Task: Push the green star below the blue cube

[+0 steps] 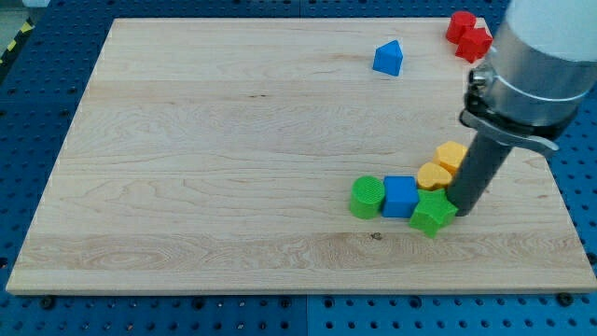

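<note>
- The light wooden desk (205,168) carries eight small blocks in all.
- There is one blue cube (400,196). I use it as the landmark for everything else.
- There is one green star (433,213). It sits just to the view's right of the blue cube and a little lower, touching it.
- There is one green round block (367,197), touching the blue cube on the view's left.
- There are two yellow blocks. The yellow heart-like block (433,175) is just above and right of the blue cube. The yellow six-sided block (451,156) is a bit farther up and right.
- There is one blue pointed block (388,58), far above the blue cube.
- There are two red blocks (468,35), far above and to the right, touching each other.
- My tip (461,213) is at the green star's right side, touching it.
- This arm has no hand, only a dark rod, so nothing is grasped.
</note>
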You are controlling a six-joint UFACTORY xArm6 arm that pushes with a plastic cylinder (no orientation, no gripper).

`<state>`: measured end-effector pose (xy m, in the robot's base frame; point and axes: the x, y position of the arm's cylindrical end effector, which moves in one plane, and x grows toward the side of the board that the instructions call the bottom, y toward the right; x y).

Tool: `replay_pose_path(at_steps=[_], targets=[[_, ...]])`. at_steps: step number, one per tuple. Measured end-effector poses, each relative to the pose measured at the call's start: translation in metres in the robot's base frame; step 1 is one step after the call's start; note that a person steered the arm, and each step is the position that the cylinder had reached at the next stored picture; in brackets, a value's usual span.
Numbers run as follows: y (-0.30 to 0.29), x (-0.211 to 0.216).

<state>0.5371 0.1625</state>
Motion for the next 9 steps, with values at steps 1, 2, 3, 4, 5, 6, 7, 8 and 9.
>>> replay_pose_path(at_steps=[1,2,3,4,5,6,7,8,9], targets=[[-0.021,0.001],[-0.041,0.004],[-0.061,0.018],[-0.072,0.032],[-0.072,0.032],[-0.072,0.033],[-0.073,0.033],[-0.08,0.033],[-0.09,0.033]])
